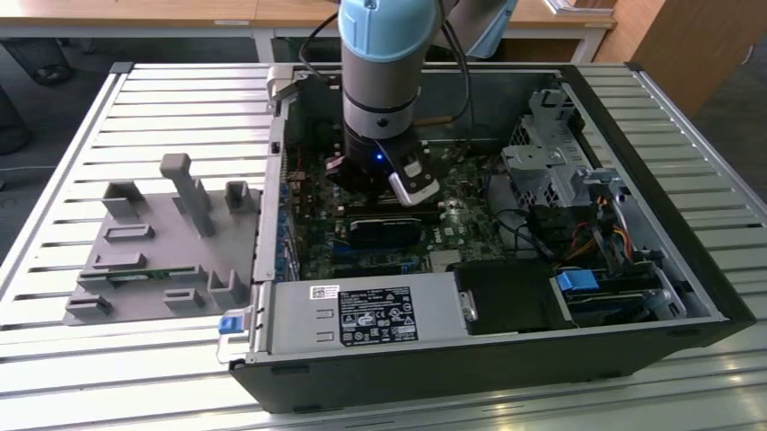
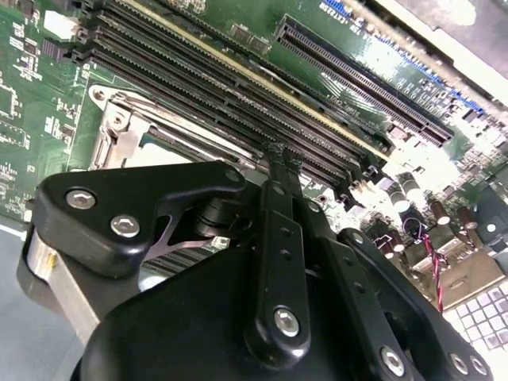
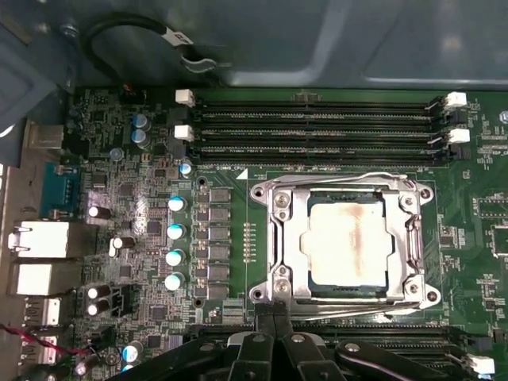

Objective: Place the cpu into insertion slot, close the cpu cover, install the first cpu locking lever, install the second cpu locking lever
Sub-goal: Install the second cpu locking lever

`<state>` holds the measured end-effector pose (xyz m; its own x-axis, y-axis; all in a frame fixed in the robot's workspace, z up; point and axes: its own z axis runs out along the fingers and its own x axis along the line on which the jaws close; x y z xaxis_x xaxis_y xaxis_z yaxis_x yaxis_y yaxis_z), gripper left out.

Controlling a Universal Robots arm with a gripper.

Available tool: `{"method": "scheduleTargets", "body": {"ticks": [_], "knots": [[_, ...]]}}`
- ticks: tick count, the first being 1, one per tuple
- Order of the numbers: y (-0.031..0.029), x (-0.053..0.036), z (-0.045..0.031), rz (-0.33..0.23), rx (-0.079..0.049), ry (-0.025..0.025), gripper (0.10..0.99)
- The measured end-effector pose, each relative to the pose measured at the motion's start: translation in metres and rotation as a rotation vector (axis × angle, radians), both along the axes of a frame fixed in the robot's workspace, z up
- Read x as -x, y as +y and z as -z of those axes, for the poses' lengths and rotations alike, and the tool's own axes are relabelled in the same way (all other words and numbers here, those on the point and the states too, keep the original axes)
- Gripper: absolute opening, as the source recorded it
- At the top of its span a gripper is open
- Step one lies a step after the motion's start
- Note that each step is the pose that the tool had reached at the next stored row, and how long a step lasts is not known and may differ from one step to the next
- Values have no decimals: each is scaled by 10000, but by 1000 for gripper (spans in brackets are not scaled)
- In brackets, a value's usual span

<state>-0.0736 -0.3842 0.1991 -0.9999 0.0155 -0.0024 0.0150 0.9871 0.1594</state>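
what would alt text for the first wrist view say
A silver-topped cpu sits in its insertion slot on a green motherboard, with the silver cpu cover framing it. The black gripper has its fingertips together at the socket's edge. Four long memory slots run along the far side of the socket.

Power supply sticker: a black panel with white print and rows of small marks, too fine for me to read.
White tag just left of that sticker: dark print, unreadable.
Green circuit board: white lettering runs along its edge in the second wrist view, and small white codes sit beside parts in the first wrist view. I can't make out any of it.
cpu: smeared metal top, and I can't tell whether it carries any marking.
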Motion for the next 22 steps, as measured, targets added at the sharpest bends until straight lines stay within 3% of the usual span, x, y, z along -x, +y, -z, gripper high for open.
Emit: {"method": "scheduleTargets", "body": {"ticks": [4, 7, 17, 22], "knots": [[-6, 9, 16, -2, -307, 0, 106], [-6, 14, 38, 0, -433, 0, 106], [-6, 78, 87, -2, -608, -17, 106], [-6, 81, 26, -2, -618, -18, 106]]}}
